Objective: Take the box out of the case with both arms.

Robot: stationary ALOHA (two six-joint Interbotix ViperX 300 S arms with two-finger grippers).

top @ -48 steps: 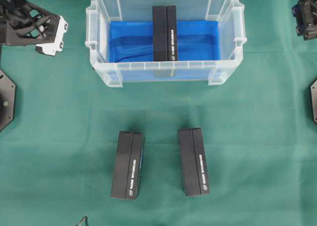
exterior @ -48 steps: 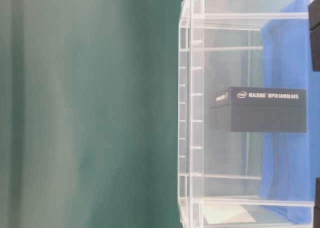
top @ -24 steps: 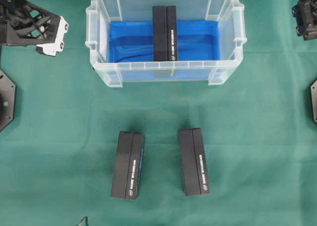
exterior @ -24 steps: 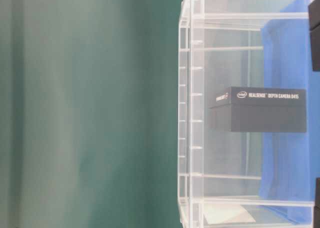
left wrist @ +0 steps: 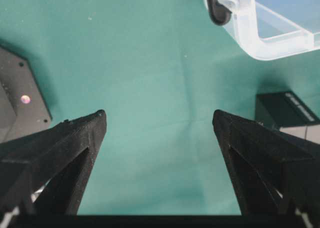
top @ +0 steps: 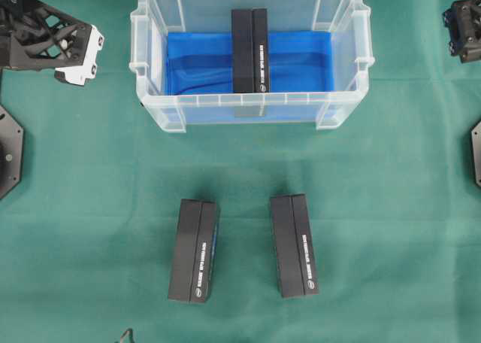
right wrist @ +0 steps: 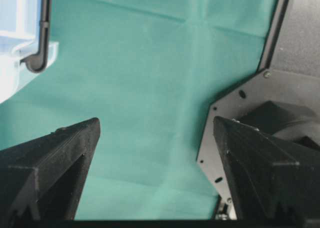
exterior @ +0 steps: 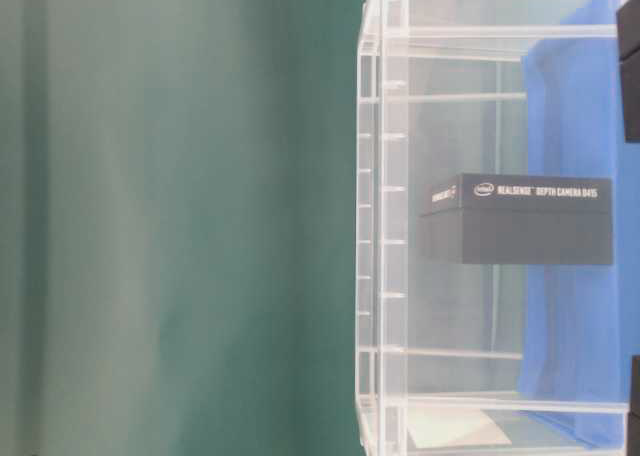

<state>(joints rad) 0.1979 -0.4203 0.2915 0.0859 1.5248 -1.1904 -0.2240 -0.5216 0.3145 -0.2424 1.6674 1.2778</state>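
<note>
The case (top: 150,57), a clear plastic bin with a blue sheet on its floor, stands at the back middle of the green cloth. A black box (top: 249,50) lies inside it, across the middle. From table level the box (exterior: 520,221) shows through the case wall (exterior: 385,226). My left gripper (top: 56,38) hangs left of the case, well apart from it. Its jaws stand open over bare cloth (left wrist: 160,120). My right gripper (top: 466,31) is at the far right edge, away from the case, also open and empty (right wrist: 156,125).
Two more black boxes (top: 193,250) (top: 293,244) lie side by side on the cloth in front of the case. Arm base plates sit at the left edge (top: 9,151) and right edge (top: 476,151). A case corner (left wrist: 265,33) and a box (left wrist: 285,110) show beyond the left jaws.
</note>
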